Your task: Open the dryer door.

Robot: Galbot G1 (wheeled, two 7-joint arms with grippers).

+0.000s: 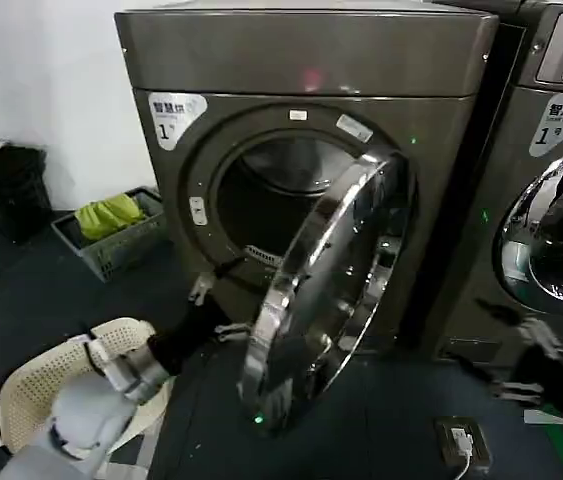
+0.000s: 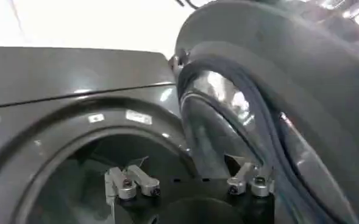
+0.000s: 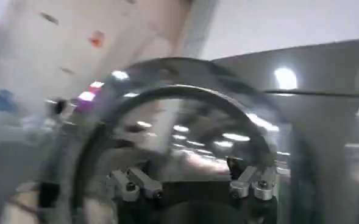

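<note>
The dryer [image 1: 301,50] is the bronze-grey machine with a white "1" sticker. Its dryer door [image 1: 326,290], a chrome ring around dark glass, stands swung about halfway out, hinged on the right, and the drum opening [image 1: 271,200] shows behind it. My left gripper [image 1: 216,308] is open low between the opening and the door's free edge, holding nothing. In the left wrist view the left gripper [image 2: 191,173] faces the opening, with the door's grey inner face [image 2: 277,91] close beside it. My right gripper [image 1: 491,345] hovers open at the lower right. In its own view the right gripper [image 3: 191,176] faces the door's glass front [image 3: 185,128].
A second machine [image 1: 561,150] with a light-grey panel and its own chrome door stands directly to the right. A cream laundry basket [image 1: 31,390] sits on the floor by my left arm. A grey crate [image 1: 111,230] with green cloth lies further left. A small device [image 1: 461,440] lies on the floor.
</note>
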